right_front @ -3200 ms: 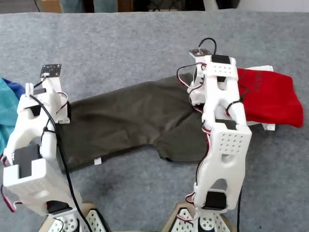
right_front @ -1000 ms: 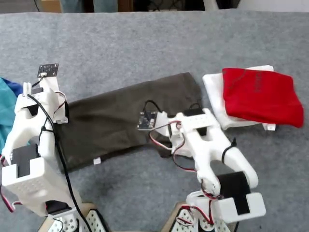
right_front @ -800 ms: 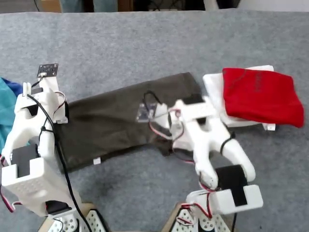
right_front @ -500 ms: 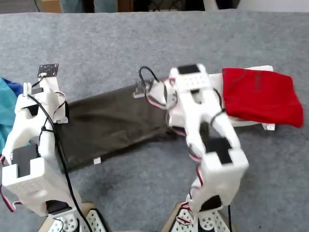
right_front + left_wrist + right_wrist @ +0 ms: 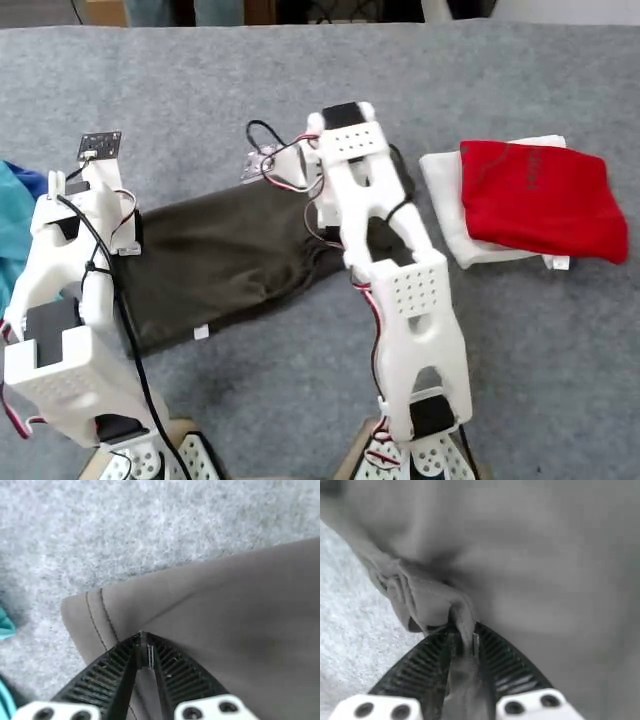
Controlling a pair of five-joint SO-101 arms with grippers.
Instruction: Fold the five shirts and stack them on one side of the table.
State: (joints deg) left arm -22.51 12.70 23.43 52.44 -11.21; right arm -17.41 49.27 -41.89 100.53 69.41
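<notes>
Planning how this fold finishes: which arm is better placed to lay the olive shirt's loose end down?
Probably the right. The right gripper is shut on a bunched fold of the olive shirt, ready to carry it across, while the left gripper is shut on the opposite hem, which lies flat.

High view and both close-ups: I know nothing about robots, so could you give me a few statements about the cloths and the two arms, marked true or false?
1. The right end effector is shut on a bunched fold of the dark olive cotton shirt. True.
2. The folded red shirt lies directly on the grey felt table. False: it lies on a folded white shirt.
3. The left end effector hangs wide open over bare felt. False: it is shut at the olive shirt's stitched corner.
4. A crumpled teal garment lies at the table's edge beside the left arm. True.
</notes>
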